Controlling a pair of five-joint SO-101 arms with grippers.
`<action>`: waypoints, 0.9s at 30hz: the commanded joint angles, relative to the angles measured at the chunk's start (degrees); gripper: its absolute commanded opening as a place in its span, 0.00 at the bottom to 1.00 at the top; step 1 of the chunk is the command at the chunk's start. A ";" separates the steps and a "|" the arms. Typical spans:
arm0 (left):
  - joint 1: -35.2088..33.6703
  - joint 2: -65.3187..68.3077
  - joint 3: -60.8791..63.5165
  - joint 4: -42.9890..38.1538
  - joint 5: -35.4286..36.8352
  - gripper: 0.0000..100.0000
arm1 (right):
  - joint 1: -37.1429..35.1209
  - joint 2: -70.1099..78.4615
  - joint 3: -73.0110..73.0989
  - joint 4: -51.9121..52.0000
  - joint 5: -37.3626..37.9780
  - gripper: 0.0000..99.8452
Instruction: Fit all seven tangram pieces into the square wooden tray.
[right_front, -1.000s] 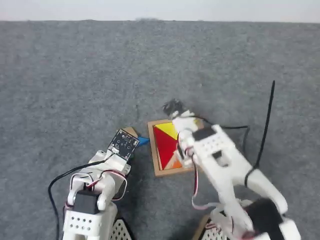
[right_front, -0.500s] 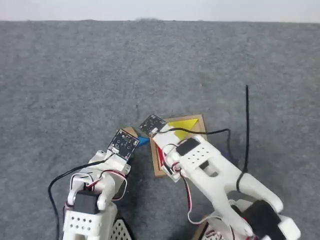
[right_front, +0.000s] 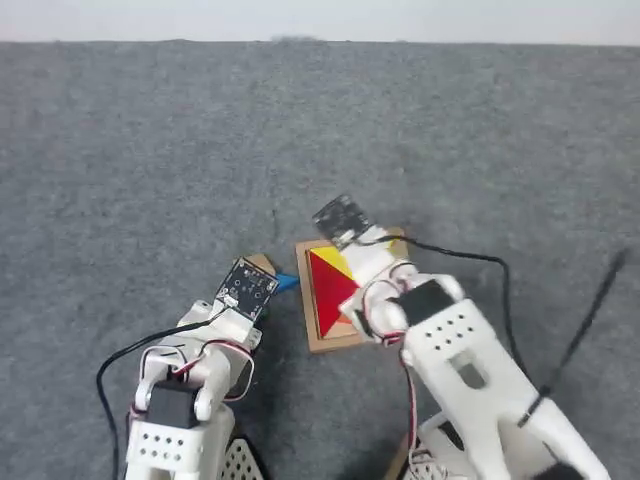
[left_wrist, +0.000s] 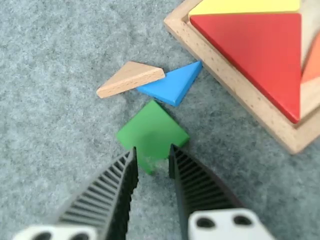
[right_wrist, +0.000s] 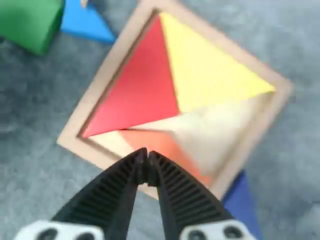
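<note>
Green square (left_wrist: 152, 134) seems light, stiff wood; hold it by opposite edges. Left gripper (left_wrist: 150, 156) has jaws slightly spread over it; right gripper (right_wrist: 146, 155) has jaws pressed together.

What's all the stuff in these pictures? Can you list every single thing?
tray: 1, pale wood, on the mat near both arms
red triangle: 1, red, in the tray
yellow triangle: 1, yellow, in the tray, edge against the red triangle
orange piece: 1, orange, in the tray
green square: 1, green, on the mat outside the tray
blue triangle: 1, light blue, on the mat by the tray's rim
wooden triangle: 1, plain wood, touching the blue triangle
dark blue piece: 1, dark blue, at the tray's opposite side
mat: 1, grey, over the table
left gripper: 1, black, open at the green square's corner
right gripper: 1, black, shut, over the tray's rim
</note>
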 joint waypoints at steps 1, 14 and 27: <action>-0.35 -0.70 -0.66 -0.09 -0.44 0.10 | 3.21 -2.86 -0.26 1.27 -0.26 0.01; -0.35 -0.70 -0.66 -0.09 -0.44 0.10 | 3.65 21.93 -4.84 -5.58 -0.26 0.01; -0.35 -0.70 -0.66 -0.09 -0.44 0.10 | -9.63 22.55 -2.11 -5.14 -2.37 0.01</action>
